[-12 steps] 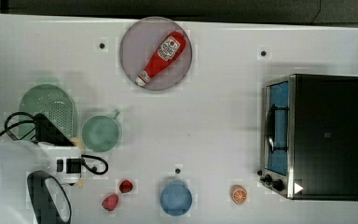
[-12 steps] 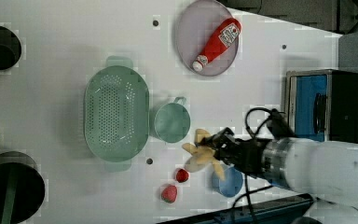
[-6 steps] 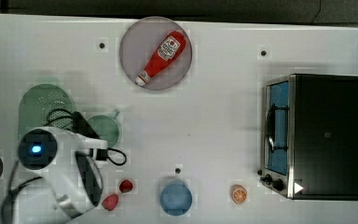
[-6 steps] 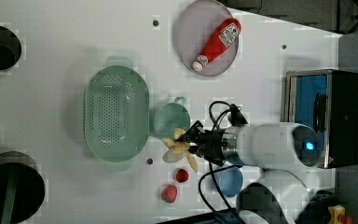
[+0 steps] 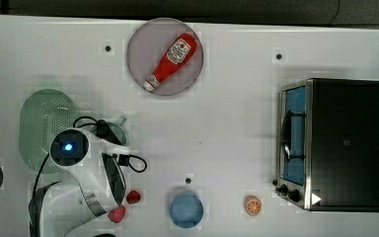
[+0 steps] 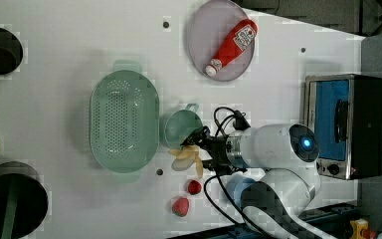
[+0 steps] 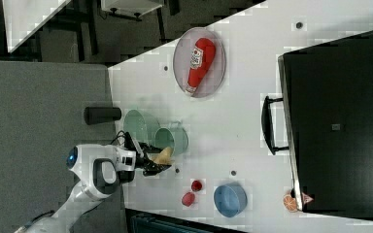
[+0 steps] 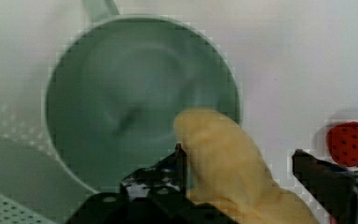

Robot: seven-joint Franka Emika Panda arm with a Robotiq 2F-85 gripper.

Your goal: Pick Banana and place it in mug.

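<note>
1. In the left view, a green perforated basket (image 6: 124, 121) lies on the white counter (image 6: 69, 59) at the left view's left, with the mint mug (image 6: 180, 128) just beside its right rim, handle pointing up in the picture.
2. The banana (image 6: 188, 157) hangs just below the mug in the left view, its pale lobes splayed; two red berries (image 6: 194, 187) lie on the counter further down.
3. The claw (image 6: 202, 149) reaches in from the left view's right, pointing nearly straight down over the counter, with the white arm (image 6: 273, 147) stretched behind it and cables looping over the wrist.
4. In the wrist view the banana (image 8: 233, 163) sits between the two dark fingers (image 8: 163, 179). One finger lies against it and the other stands off with a gap, so the claw is spread apart and no longer squeezing. The banana's tip overlaps the rim of the mug (image 8: 140, 102), and the rest lies outside the rim.
5. In the right view the banana (image 7: 164, 156) shows at the lower edge of the mug (image 7: 172, 139), at the tip of the claw (image 7: 154, 162).
6. In the top view the arm (image 5: 86, 163) covers the mug. Further to the top view's right are a blue bowl (image 5: 186, 209), an orange slice (image 5: 252, 205) and a toaster oven (image 5: 333, 143). A ketchup bottle (image 5: 171, 60) lies on a grey plate (image 5: 143, 47) near the far edge.
</note>
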